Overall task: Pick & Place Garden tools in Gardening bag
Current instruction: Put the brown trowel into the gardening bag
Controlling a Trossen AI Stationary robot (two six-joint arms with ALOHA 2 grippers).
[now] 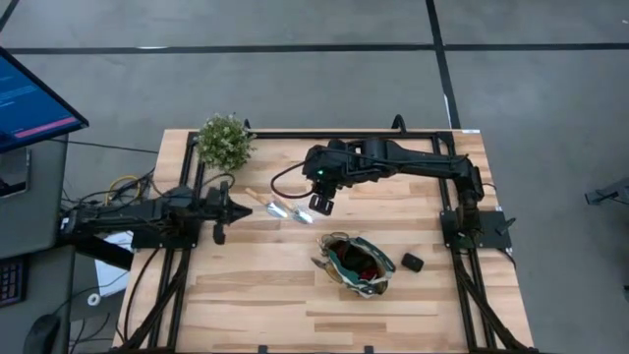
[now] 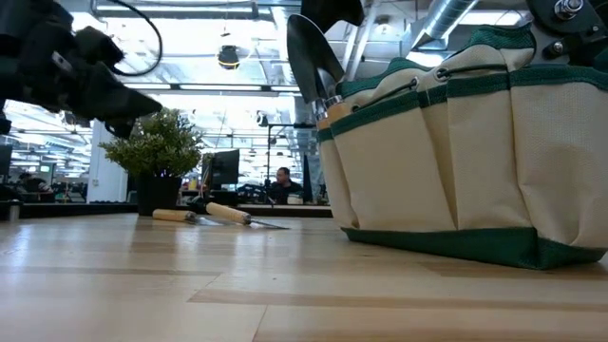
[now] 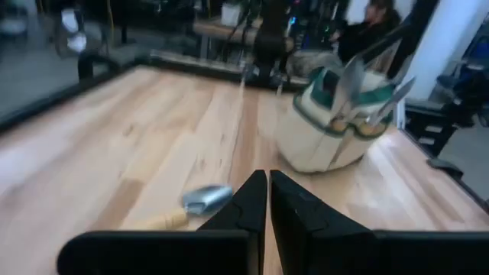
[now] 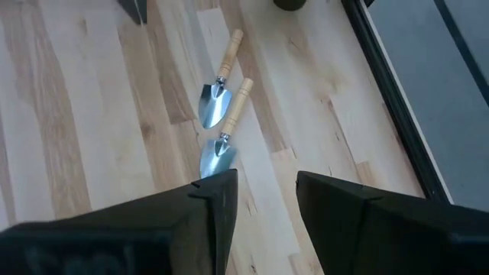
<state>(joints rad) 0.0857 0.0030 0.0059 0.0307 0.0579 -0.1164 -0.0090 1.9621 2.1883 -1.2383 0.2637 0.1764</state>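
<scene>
Garden tools lie in two places: two small trowels point(image 4: 216, 95) with pale wooden handles and shiny silver scoops rest side by side, nearly parallel, on the light wooden table point(image 1: 246, 295), not far from the bushy potted plant point(image 1: 225, 141) at the back left corner. Others already stand in the gardening bag point(image 1: 356, 264), a beige canvas tote with green trim and outer pockets that sits toward the front right of the table; a silver trowel blade point(image 2: 312, 57) sticks up out of its rim, and something red shows in its dark interior from above. A small dark object point(image 1: 413, 262) lies just beside the bag. The right gripper point(image 4: 263, 191) hangs above the table right next to the two trowels, its fingers parted and gripping nothing. The left gripper point(image 3: 267, 200) waits above the left side of the table, pointing toward the trowels, its fingers pressed together and empty.
</scene>
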